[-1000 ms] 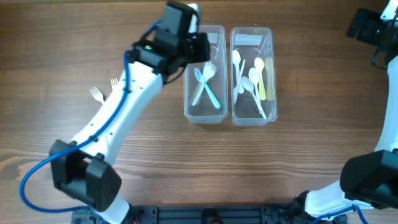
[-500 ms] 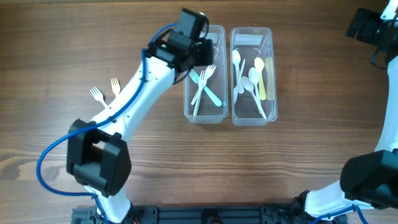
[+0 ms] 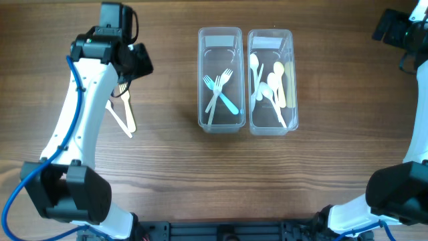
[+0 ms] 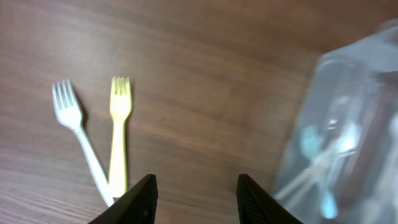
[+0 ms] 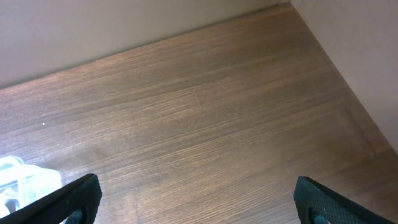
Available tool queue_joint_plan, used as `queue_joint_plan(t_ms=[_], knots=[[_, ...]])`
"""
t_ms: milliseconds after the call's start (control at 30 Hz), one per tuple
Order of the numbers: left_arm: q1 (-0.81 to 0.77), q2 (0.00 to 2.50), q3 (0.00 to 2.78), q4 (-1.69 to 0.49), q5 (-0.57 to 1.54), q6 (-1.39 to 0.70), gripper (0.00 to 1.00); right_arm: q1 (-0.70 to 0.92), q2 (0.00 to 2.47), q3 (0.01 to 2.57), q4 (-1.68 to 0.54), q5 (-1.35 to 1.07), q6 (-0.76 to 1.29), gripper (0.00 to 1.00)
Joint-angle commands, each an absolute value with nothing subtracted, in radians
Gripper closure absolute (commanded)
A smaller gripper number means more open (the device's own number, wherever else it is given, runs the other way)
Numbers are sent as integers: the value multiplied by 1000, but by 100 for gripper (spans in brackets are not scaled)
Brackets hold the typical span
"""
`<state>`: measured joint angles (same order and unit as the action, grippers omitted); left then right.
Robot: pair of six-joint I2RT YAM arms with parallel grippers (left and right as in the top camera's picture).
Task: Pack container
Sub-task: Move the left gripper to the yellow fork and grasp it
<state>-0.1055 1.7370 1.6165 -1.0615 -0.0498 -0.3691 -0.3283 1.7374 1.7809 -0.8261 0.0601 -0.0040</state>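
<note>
Overhead, we see the left gripper (image 3: pixel 137 61) near the bench's far left edge, its arm partly covering two forks. Our left wrist view shows them better: a white fork (image 4: pixel 69 118) and a yellow fork (image 4: pixel 119 124), handles converging, with the jaws partly apart and empty. The fork container (image 3: pixel 219 79) and spoon container (image 3: pixel 271 79) sit side by side at the far middle. The right gripper (image 5: pixel 199 205) hangs wide and empty over bare wood at the far right corner.
</note>
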Motion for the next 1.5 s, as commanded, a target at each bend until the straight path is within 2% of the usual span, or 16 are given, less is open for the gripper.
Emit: queue_joint_plan(t_ms=[0, 167, 433, 633, 1267, 1467], knots=[[-72, 1770, 1480, -986, -63, -291, 53, -323, 1747, 1774, -824, 56, 0, 0], [-25, 1771, 1314, -835, -62, -291, 54, -323, 1747, 1774, -824, 56, 0, 0], [46, 1772, 1208, -732, -50, -221, 58, -323, 1747, 1774, -824, 56, 0, 0], [66, 1796, 1203, -709, 9, -183, 59, -323, 1747, 1774, -824, 56, 0, 0], [97, 1901, 1203, -680, -5, -165, 62, -323, 1747, 1774, -824, 56, 0, 0], [116, 1901, 1202, -682, -5, -159, 70, -323, 1747, 1774, -824, 56, 0, 0]])
